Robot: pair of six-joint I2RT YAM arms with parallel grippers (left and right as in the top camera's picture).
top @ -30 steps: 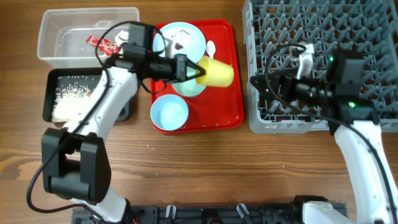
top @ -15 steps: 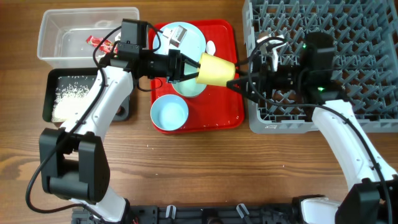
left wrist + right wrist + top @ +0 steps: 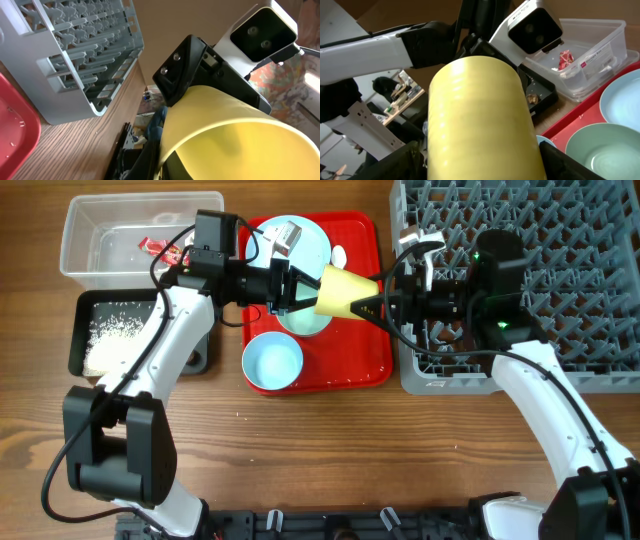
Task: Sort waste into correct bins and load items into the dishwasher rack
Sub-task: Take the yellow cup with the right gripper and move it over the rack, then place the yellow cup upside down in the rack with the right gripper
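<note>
Here, the yellow cup (image 3: pixel 345 293) is held in the air on its side, above the 3 o'clock side of the red tray (image 3: pixel 370 365). Its wide end faces 9 o'clock and its narrow end faces 3 o'clock.

The left gripper (image 3: pixel 308 292) is clamped on the wide end. The right gripper (image 3: pixel 376 304) reaches in from 3 o'clock, and its fingers straddle the narrow end. The views do not show whether they press on the cup or only sit around it. In the right wrist view the cup fills the middle, with a dark finger at each lower corner.

Below the cup on the tray sits a pale green bowl (image 3: pixel 305 321). A pale blue plate (image 3: pixel 312 240) lies at 12 o'clock from it, and a pale blue bowl (image 3: pixel 272 363) stands at 7 o'clock, at the tray's near corner. A white spoon (image 3: pixel 339 256) lies just beside the plate, on its 3 o'clock side.

At 3 o'clock from the tray stands the grey rack (image 3: pixel 480 380), its upright pegs in rows. At 9 o'clock from the tray is a black tray (image 3: pixel 78 330) with white rice (image 3: pixel 110 335) scattered in it. A clear tub (image 3: pixel 80 230) sits at 12 o'clock from the black tray and holds a red-and-white wrapper (image 3: pixel 165 248). Everything rests on a wooden table (image 3: pixel 300 450).
</note>
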